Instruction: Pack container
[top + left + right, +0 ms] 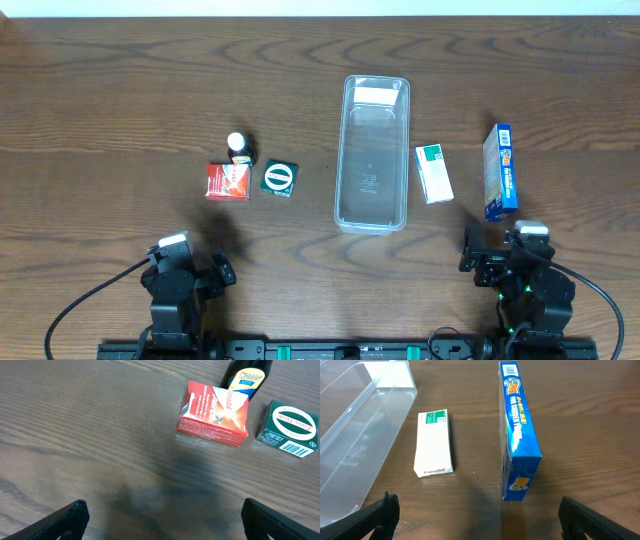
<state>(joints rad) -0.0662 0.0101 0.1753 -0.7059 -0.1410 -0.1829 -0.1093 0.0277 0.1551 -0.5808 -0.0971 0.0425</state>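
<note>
"Where do the hands stand?"

"The right gripper [480, 522] sits low with its fingers spread wide and nothing between them. Straight ahead of it, a shade to the right, the blue box [520, 435] stands on its long edge. Ahead and to the left the white box [434, 442] lies flat. Further left again is the container [343, 160], open and, as far as I can see, with nothing in it."

"And the other one?"

"The left gripper [165, 520] is the same, fingers agape and empty. Ahead and to its right there's a red box [212, 410], with a green box [289, 427] just beside it and a dark bottle [247, 377] behind the pair (the label says Woods, I think). The container lies well off to that hand's right."

"So nothing is packed?"

"I'd call it the very start, with every item out on the table. The next move needs one arm to reach forward, straddle a box across its narrow sides, close, lift and carry it over the bin. The white box looks handiest. The blue one might topple if nudged."
</note>
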